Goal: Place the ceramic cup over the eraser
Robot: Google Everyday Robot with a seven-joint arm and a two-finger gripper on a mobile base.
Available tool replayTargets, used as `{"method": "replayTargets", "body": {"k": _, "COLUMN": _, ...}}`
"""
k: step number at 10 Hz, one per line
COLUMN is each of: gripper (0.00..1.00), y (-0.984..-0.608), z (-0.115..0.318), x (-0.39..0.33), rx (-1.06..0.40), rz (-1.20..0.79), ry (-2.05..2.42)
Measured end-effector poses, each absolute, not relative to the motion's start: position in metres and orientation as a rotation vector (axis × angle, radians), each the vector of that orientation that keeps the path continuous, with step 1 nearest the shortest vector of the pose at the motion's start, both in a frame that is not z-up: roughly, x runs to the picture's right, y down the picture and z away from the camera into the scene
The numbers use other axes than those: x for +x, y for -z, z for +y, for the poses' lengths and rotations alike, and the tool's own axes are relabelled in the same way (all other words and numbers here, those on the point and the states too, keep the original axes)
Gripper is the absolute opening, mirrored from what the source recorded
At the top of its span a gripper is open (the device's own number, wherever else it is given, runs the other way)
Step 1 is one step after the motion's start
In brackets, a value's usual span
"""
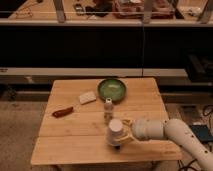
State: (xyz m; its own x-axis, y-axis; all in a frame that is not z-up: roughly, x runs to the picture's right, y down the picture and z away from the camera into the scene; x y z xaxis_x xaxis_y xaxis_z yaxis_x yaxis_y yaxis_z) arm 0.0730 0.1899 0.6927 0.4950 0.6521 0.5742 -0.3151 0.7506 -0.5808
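The pincer (121,134) is over the front part of the tabletop (75,145), and the white arm (170,132) comes in from the right. It is gripping the cup (115,131) by its side. The cup looks turned over, with its mouth down. It seems tipped a little, not quite flat yet.

Right under the cup I can see a small dark bit. I think that is the eraser (117,147). Most of it is hidden by the cup, so I cannot be sure how it lies.

I think the cup is still well above the eraser. To do this well, the pincer should make the cup stand straight first. Then it should go down slowly, so the rim does not land on the eraser and get stuck on it. The whole eraser must fit inside. Only when the rim sits flat on the wood should the pincer let go. Then it should pull away gently so the cup does not slide.

Just behind the pincer stands a small bottle (107,108). It is near, so the arm should not bump it. Farther back are a green bowl (112,89), a pale block (87,97) and a red chili (63,111).
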Motion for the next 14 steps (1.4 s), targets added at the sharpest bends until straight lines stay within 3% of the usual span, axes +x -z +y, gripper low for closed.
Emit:
{"method": "replayTargets", "body": {"k": 4, "gripper": 0.77, "y": -0.701, "z": 0.196, "x": 0.090, "rx": -0.419, "rz": -0.808, "ry": -0.605}}
{"method": "replayTargets", "body": {"k": 7, "gripper": 0.80, "y": -0.695, "z": 0.198, "x": 0.089, "rx": -0.409, "rz": -0.830, "ry": -0.609}}
{"method": "replayTargets", "body": {"k": 11, "gripper": 0.80, "y": -0.633, "z": 0.223, "x": 0.081, "rx": -0.428, "rz": -0.863, "ry": -0.693}}
{"method": "replayTargets", "body": {"k": 14, "gripper": 0.80, "y": -0.628, "z": 0.226, "x": 0.080, "rx": -0.432, "rz": -0.862, "ry": -0.703}}
